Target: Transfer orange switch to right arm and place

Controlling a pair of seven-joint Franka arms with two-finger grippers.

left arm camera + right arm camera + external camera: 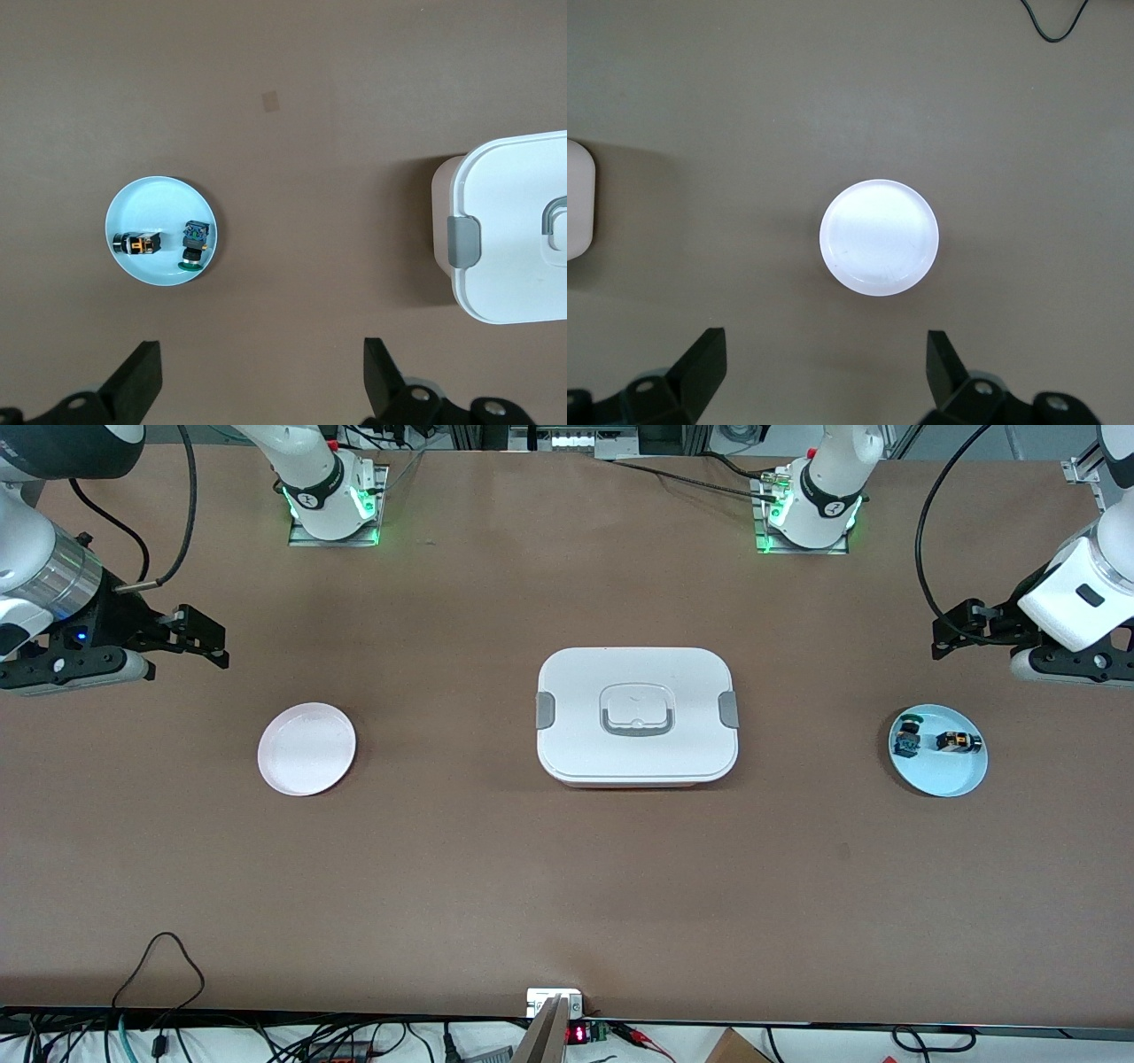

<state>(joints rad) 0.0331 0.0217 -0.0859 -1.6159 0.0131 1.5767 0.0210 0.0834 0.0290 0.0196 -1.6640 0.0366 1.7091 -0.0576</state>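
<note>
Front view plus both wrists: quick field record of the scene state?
orange switch: lying in blue plate, beside green-blue switch
blue plate: toward the left arm's end
pink plate: nothing on it, toward the right arm's end
white lidded box: mid-table, closed
left gripper: open, holding nothing, above table near blue plate
right gripper: open, holding nothing, above table near pink plate
handover: not begun

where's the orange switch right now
The orange switch lies on its side on the light blue plate toward the left arm's end of the table, beside the green and blue switch; neither gripper touches it.
</note>
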